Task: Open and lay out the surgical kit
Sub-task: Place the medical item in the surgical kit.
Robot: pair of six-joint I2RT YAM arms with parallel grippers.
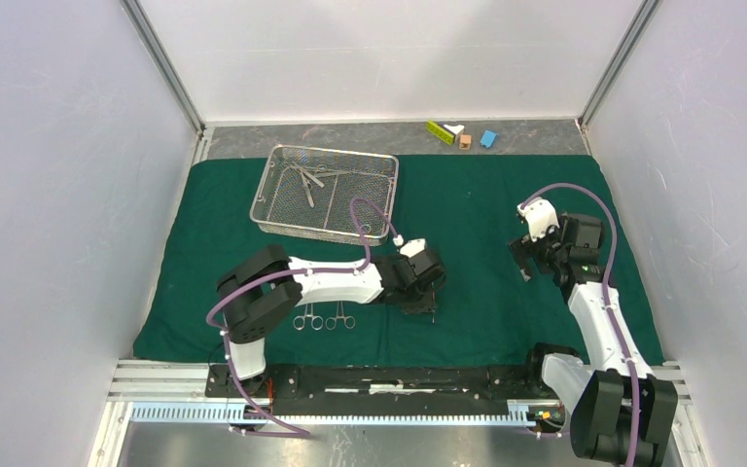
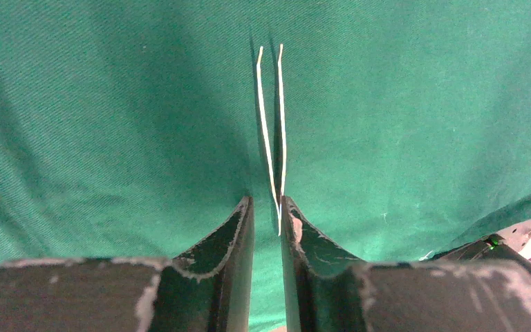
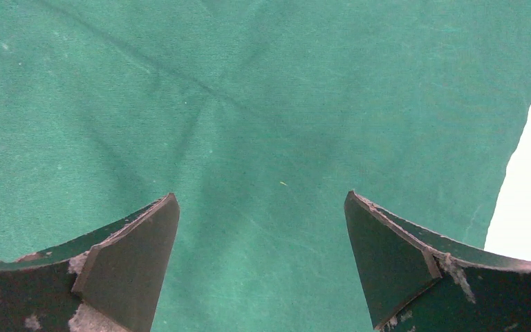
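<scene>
The dark green cloth (image 1: 477,195) lies spread flat on the table. The silver wire-mesh tray (image 1: 265,220) stands on its far left part with several steel instruments (image 1: 309,180) inside. Two ring-handled clamps (image 1: 323,319) lie on the cloth near the front edge. My left gripper (image 1: 420,305) is low over the cloth to their right. In the left wrist view the jaws (image 2: 266,202) stand narrowly apart around the joined end of slim tweezers (image 2: 271,138), which touches the right finger only. My right gripper (image 1: 525,268) hovers open and empty over bare cloth (image 3: 249,124).
Small yellow-green, brown and blue blocks (image 1: 462,134) sit on the grey strip behind the cloth. White walls close in left, right and back. The cloth's right edge (image 3: 518,166) shows in the right wrist view.
</scene>
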